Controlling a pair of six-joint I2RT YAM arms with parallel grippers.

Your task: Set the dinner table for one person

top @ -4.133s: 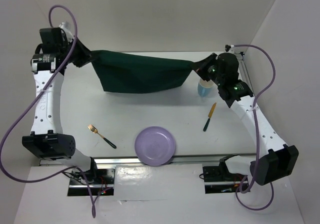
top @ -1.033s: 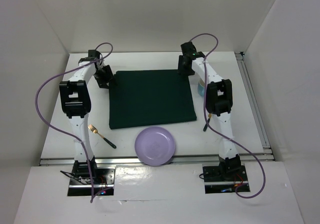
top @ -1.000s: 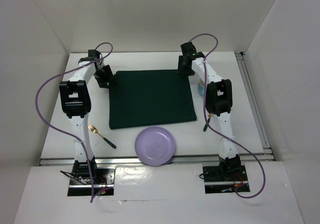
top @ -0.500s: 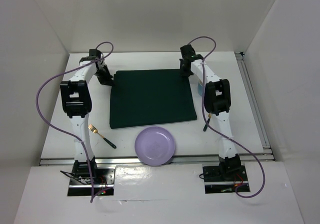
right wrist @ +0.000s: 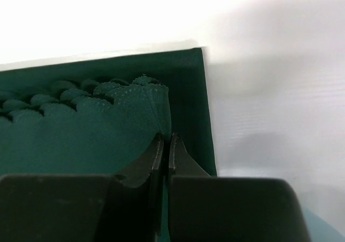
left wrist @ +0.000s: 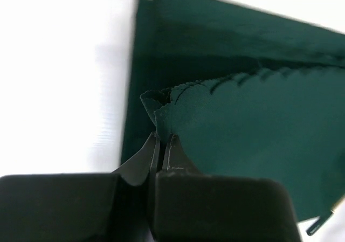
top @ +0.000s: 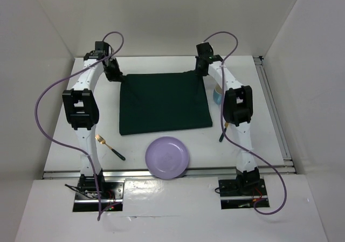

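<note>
A dark green cloth [top: 164, 103] lies spread on the white dinner table [top: 259, 118]. My left gripper [top: 115, 74] is shut on the cloth's far left corner, which bunches up between its tips [left wrist: 161, 137]. My right gripper [top: 201, 69] is shut on the far right corner, the scalloped edge [right wrist: 129, 91] raised just beyond its tips [right wrist: 166, 138]. A lilac plate [top: 167, 157] sits at the near edge. The gold fork [top: 109, 146] with a dark handle lies at near left. A knife [top: 222, 133] lies to the right, partly behind my right arm.
A light blue cup [top: 217, 95] stands right of the cloth, mostly hidden by my right arm. A metal rail [top: 129, 172] runs along the near edge, and another [top: 272, 107] along the right side. White walls enclose the table.
Both grippers have gone from open beside the cloth's far corners to shut on them, and have drawn the corners a little toward the far edge. The cloth had hung stretched between them before being spread.
</note>
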